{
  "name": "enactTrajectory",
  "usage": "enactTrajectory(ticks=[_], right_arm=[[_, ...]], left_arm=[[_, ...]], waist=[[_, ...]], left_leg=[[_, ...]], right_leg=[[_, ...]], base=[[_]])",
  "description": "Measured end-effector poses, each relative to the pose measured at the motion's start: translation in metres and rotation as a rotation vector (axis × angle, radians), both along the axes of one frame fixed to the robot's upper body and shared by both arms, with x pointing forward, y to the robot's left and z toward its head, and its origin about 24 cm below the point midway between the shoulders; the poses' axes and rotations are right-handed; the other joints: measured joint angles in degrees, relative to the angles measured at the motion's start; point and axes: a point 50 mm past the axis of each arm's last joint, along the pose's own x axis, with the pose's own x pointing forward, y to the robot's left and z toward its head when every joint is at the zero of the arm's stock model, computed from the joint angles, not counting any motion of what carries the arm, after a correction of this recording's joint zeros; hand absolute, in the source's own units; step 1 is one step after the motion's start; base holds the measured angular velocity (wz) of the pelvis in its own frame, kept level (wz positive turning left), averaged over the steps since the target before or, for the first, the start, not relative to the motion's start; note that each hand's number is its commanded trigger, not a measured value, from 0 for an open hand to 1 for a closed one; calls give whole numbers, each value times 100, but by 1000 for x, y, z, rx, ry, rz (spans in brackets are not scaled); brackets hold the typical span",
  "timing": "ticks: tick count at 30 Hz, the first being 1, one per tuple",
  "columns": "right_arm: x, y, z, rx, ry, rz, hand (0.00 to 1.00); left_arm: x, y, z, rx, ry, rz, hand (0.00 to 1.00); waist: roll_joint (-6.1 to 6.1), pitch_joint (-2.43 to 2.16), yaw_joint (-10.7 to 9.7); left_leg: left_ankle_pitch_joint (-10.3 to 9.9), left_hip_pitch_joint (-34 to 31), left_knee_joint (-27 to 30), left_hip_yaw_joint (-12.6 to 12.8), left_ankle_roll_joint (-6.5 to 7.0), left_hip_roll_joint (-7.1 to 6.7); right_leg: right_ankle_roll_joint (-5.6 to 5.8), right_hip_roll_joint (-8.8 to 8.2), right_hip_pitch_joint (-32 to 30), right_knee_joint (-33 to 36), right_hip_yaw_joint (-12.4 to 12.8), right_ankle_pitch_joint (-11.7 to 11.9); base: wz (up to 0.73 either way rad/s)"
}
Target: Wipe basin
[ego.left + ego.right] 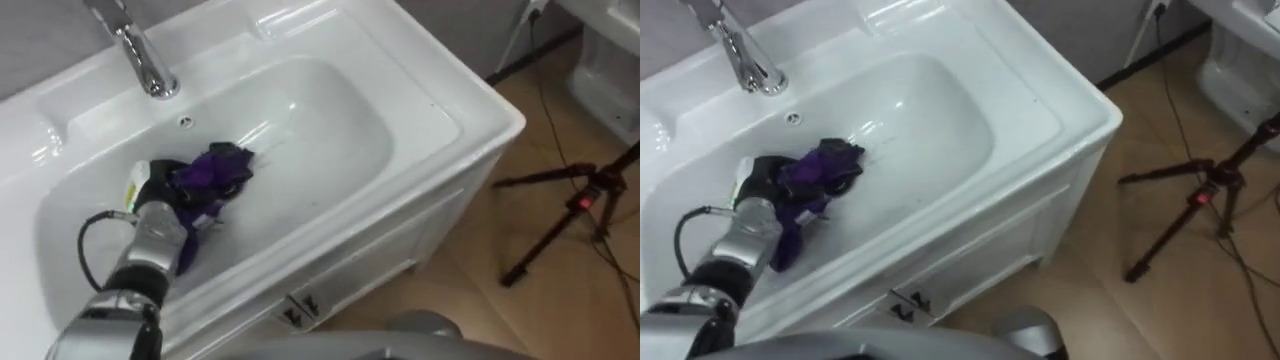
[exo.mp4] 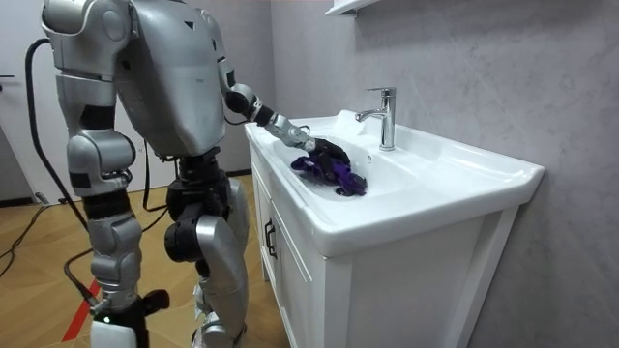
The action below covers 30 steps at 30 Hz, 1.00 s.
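A white basin [image 1: 330, 110] is set in a white vanity top, with a chrome tap [image 1: 140, 52] at its back edge. A purple cloth [image 1: 218, 168] lies bunched on the left part of the bowl's floor. My left hand [image 1: 160, 192] reaches down into the bowl from the lower left, and its dark fingers are curled into the cloth. In the room view I stand at the front of the vanity with the left arm stretched over the rim to the cloth [image 2: 334, 172]. My right arm hangs at my side, its hand [image 2: 114, 329] at the picture's bottom edge.
Below the basin is a white cabinet with dark door handles [image 1: 300, 306]. A black tripod [image 1: 580, 205] stands on the wooden floor to my right, with cables running past it. A white fixture [image 1: 612, 60] sits at the far right.
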Motion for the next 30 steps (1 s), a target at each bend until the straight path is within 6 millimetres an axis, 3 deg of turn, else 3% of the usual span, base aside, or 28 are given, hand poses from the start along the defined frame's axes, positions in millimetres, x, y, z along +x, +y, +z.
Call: enactTrajectory(ticks=[6,10,14,18,30], right_arm=[[5,4,-1,22,6,45,0],[11,7,-2,42,-7,67,0],[18,10,-3,64,-5,96,0],[23,14,-4,77,-10,134,0],[23,21,-5,95,12,141,0]], left_arm=[[19,-13,6,-97,-17,30,100],[20,-15,7,-150,-34,62,100],[24,-33,6,-220,-59,56,100],[30,-48,9,-255,-83,28,100],[38,-62,17,-241,-98,-51,100]], waist=[[-16,14,-157],[-18,14,-215],[-21,13,-245],[-39,5,-293],[-35,5,-395]], left_leg=[[21,-183,16,230,64,-70],[7,-236,-12,252,190,-64],[-20,-242,-55,252,245,-80],[-30,-221,-46,271,260,-89],[-44,-202,-61,275,281,-84]], right_leg=[[77,-1,-289,92,169,81],[110,-8,-373,122,186,128],[145,-21,-373,121,182,160],[158,-21,-361,101,193,180],[179,-30,-300,5,176,193]], base=[[-16],[-1],[-1],[-4],[1]])
